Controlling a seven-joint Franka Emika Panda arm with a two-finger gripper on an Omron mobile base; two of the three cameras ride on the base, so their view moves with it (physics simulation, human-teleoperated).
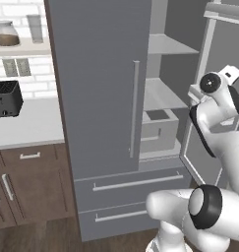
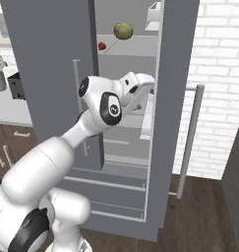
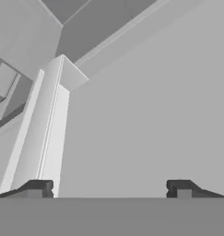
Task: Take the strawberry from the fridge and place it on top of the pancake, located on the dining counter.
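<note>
The fridge stands with its left door shut and its right door swung open. On an upper shelf inside lies the tiny red strawberry, with an olive-green round fruit to its right. My hand is at the inner side of the open right door, lower than the strawberry and to its right. My gripper is open, its fingertips wide apart with nothing between them, facing pale grey fridge surfaces. The pancake and the dining counter are out of view.
A grey bin sits on a lower fridge shelf above two drawers. Left of the fridge, a pale counter over brown cabinets carries a dark toaster. A white brick wall lies beyond the open door.
</note>
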